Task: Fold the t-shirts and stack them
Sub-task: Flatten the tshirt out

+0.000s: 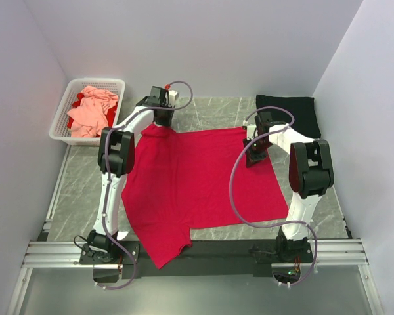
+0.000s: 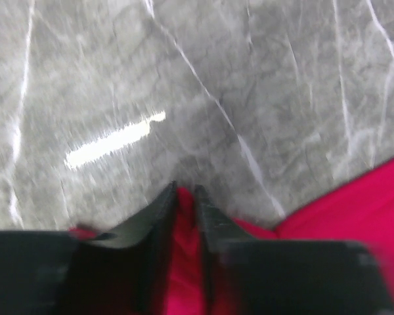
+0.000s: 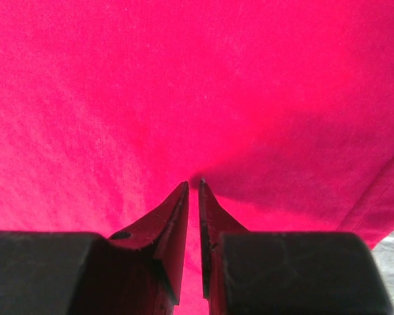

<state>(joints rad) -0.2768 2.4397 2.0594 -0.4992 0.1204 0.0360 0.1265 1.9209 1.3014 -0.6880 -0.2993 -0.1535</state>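
A crimson-red t-shirt point(image 1: 197, 177) lies spread flat over the middle of the grey marble table point(image 1: 85, 190), one sleeve pointing at the near edge. My left gripper point(image 1: 159, 125) is at the shirt's far left corner. In the left wrist view that gripper point(image 2: 186, 190) is closing on a ridge of the red cloth point(image 2: 354, 203). My right gripper point(image 1: 255, 157) is at the shirt's far right part. Seen from the right wrist, it point(image 3: 193, 184) is shut with no cloth pinched, its tips at the smooth red cloth point(image 3: 184, 79). A black t-shirt point(image 1: 289, 111) lies folded at the far right.
A white lattice basket point(image 1: 59, 134) stands at the far left and holds a crumpled salmon-pink t-shirt point(image 1: 92, 108) with some red cloth point(image 1: 75, 104) beside it. White walls close in on the left, the back and the right.
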